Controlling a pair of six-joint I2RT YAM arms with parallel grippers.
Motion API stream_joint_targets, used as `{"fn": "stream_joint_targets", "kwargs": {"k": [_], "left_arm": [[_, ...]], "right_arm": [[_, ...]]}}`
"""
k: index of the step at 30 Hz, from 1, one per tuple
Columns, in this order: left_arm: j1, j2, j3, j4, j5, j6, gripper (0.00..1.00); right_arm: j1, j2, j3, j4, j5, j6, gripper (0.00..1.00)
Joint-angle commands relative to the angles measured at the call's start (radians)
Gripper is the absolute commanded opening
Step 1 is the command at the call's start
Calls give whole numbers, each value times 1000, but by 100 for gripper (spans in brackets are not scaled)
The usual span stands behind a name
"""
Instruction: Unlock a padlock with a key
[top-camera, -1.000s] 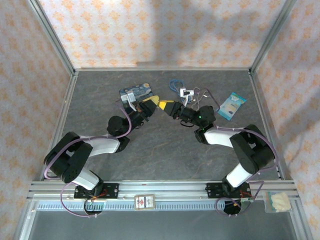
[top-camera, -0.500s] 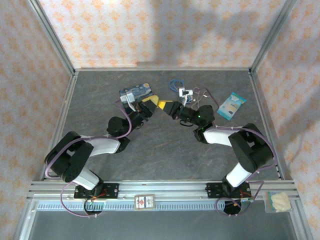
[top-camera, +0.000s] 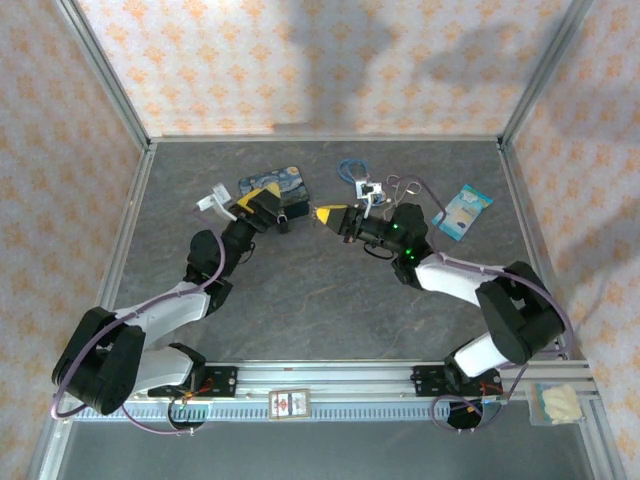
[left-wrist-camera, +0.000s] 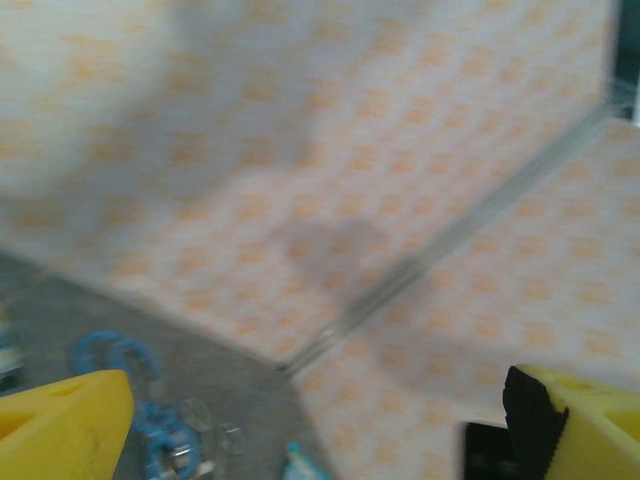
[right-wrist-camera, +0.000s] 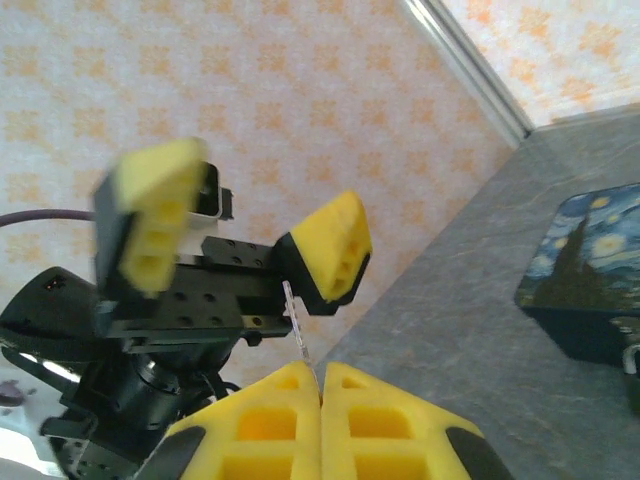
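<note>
The right end effector (right-wrist-camera: 320, 385) is pinched shut on the key (right-wrist-camera: 298, 330), its blade jutting past the fingertips. The padlock (top-camera: 285, 216) appears to lie on the tabletop (top-camera: 330, 300) beside the painted tin (top-camera: 290, 183), between both arms and nearer the wide-open, empty left end effector (top-camera: 258, 198).

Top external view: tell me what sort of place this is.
Probably an enclosed robot test cell, not a home: a left arm and right arm bolted to an aluminium rail, and a grey table boxed in by wallpapered panels on metal framing.
</note>
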Motion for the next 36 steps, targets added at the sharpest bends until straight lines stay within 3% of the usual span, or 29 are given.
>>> {"fn": "stream_joint_targets", "kwargs": {"k": [1,4,8,11,16,23,36], "left_arm": [[14,-6,-16,-248,-91,-10,93],[15,23,-15,-324,-91,0,90],[14,107,11,-373,-60,37,70],[12,190,69,-450,-56,77,65],[12,312,149,-518,-106,118,64],[13,502,288,-577,-131,170,56],[15,685,406,-563,-187,185,51]], "right_arm": [[11,-63,6,-175,87,-165,0],[17,-87,20,-286,153,-247,0],[18,-83,21,-362,227,-278,0],[17,-69,12,-379,252,-259,0],[17,-70,-26,-382,270,-235,0],[17,-93,-50,-386,275,-226,0],[17,-95,-52,-373,275,-229,0]]}}
